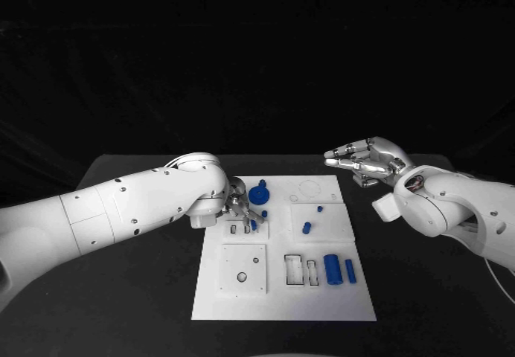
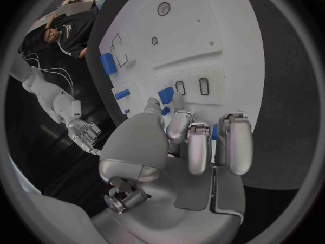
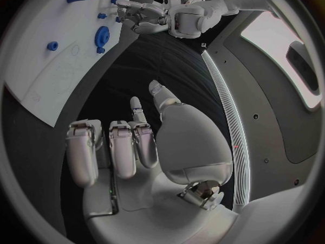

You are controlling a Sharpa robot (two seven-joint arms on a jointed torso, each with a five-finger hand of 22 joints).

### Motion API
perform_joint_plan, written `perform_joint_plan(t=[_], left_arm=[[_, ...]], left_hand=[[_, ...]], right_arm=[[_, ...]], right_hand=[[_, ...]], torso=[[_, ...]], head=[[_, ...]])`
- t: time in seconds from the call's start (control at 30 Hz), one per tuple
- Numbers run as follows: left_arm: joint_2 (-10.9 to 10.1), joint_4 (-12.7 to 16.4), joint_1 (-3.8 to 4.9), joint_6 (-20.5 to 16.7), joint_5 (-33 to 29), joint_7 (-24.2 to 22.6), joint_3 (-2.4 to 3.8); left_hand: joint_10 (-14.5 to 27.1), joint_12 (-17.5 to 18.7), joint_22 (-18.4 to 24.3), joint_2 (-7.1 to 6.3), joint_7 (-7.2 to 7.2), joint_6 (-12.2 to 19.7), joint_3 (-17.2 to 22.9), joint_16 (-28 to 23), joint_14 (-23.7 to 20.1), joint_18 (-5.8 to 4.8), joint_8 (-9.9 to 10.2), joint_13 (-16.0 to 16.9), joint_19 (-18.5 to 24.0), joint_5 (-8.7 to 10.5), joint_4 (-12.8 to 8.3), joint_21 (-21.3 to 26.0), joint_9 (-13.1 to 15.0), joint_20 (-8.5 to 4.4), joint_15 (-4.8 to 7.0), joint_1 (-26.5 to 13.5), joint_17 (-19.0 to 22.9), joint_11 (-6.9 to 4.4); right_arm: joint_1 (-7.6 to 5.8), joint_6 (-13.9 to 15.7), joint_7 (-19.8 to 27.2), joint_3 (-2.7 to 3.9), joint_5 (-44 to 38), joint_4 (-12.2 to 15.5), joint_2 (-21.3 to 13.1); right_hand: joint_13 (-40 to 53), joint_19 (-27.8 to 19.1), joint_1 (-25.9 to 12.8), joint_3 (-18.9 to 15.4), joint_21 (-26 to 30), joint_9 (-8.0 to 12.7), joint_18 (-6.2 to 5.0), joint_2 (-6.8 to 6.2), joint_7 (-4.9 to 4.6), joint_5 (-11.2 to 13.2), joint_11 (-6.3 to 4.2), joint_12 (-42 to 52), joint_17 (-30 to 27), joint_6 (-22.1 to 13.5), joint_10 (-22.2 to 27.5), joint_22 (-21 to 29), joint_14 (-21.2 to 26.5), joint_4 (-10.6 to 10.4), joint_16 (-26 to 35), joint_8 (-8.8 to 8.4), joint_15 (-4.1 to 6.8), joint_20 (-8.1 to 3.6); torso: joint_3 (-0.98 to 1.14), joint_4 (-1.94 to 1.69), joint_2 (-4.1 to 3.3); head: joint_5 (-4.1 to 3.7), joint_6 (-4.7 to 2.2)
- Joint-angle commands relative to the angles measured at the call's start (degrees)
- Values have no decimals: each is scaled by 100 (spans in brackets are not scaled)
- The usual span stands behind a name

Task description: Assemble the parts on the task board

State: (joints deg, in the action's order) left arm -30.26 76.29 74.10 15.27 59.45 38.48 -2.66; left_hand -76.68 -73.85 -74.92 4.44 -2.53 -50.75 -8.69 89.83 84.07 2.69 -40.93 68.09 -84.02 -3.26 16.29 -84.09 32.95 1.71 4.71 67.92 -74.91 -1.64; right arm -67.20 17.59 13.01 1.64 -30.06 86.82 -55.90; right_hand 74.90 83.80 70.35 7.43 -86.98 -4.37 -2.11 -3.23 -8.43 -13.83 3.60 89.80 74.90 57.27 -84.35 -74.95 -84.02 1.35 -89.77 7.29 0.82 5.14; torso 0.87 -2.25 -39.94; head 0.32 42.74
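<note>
A small blue part (image 1: 253, 222) sits at the task board's (image 1: 283, 301) upper left, between the left hand's fingers, not yet gripped. Next it needs lining up with a slot and pressing down. The right hand (image 1: 366, 161) hovers off the board above the counter (image 1: 118, 297), empty, fingers loosely curled but apart.

No text, label, brand, number or sign can be read on the flat white task board (image 1: 322, 297), on its small blue plastic parts (image 1: 333, 268), or on the black worktop (image 1: 129, 297) around them.
</note>
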Motion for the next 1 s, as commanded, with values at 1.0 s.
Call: perform_joint_plan(t=[1.0], left_arm=[[121,-67,3,228,-113,14,-2]], left_hand=[[-43,-22,-503,1,23,77,598,17,593,-66,26,27,-264,-27,-78,-54,168,-53,32,506,-1509,0]], right_arm=[[13,-57,-68,1,-190,-20,39]], right_hand=[[1510,296,117,-25,10,6,54,104,-8,65,9,20,1510,-37,-565,-822,-598,85,-23,3,-47,45]], torso=[[1,-1,-2]], head=[[12,75]])
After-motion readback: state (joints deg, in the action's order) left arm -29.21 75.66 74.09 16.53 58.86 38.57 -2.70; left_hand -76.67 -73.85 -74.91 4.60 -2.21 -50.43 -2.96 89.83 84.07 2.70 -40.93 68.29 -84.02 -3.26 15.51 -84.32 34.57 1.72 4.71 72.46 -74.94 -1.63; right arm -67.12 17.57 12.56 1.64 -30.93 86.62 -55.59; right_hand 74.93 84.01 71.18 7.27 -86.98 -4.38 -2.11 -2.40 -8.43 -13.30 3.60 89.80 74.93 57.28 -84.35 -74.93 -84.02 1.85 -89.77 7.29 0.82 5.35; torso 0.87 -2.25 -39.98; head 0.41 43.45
